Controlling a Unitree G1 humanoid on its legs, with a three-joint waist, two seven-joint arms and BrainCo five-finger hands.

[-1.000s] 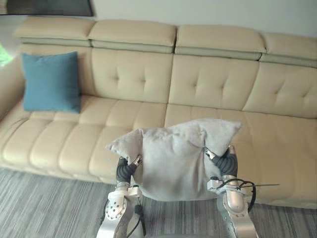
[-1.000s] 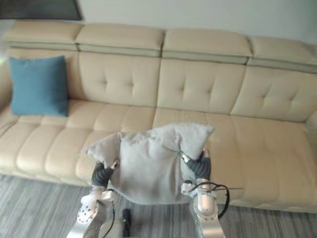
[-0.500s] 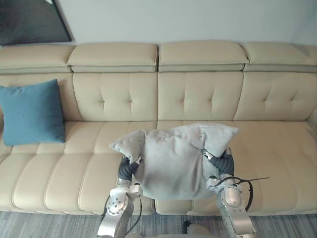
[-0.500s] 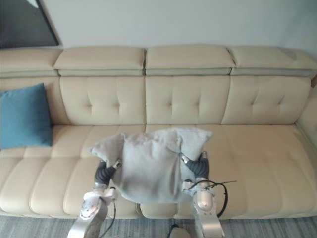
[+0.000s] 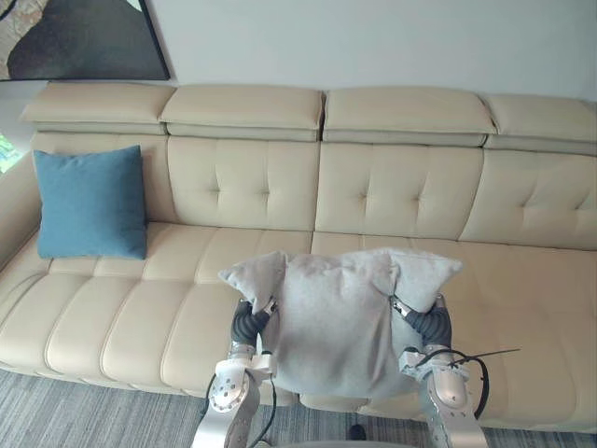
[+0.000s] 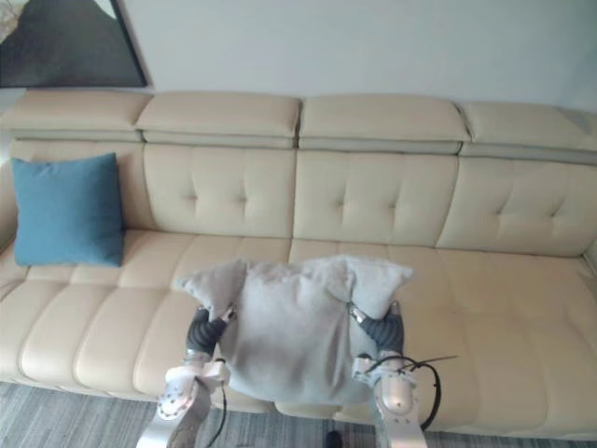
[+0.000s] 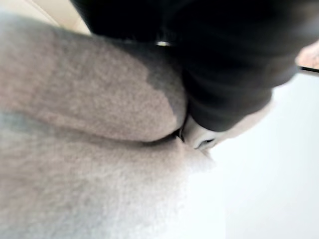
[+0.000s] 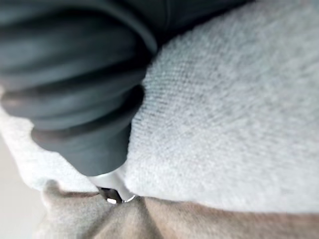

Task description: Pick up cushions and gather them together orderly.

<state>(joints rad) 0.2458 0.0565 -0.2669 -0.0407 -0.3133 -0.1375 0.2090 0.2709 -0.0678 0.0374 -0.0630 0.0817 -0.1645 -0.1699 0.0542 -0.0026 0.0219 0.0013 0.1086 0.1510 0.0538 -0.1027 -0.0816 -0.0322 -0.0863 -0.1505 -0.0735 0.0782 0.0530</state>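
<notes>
A grey cushion point(image 5: 331, 322) hangs in front of me, above the sofa's front edge, held up between both hands. My left hand point(image 5: 245, 322) presses into its left side under a bunched corner, and my right hand point(image 5: 429, 325) sits under the right corner. In the wrist views the grey cushion point(image 7: 89, 164) folds tightly against the left hand point(image 7: 224, 64), and the same fabric point(image 8: 234, 109) wraps against the right hand point(image 8: 75, 89). A blue cushion point(image 5: 91, 202) leans upright against the backrest at the sofa's far left end.
The long cream leather sofa point(image 5: 410, 196) spans the view, its seats bare between the blue cushion and the right end. A dark framed picture point(image 5: 84, 37) hangs on the wall at the upper left. Grey striped carpet point(image 5: 56, 411) lies before the sofa.
The whole picture has swung sideways and back, so the camera moved. The grey cushion stays held between both hands in the same pose. The blue cushion has not moved on the sofa.
</notes>
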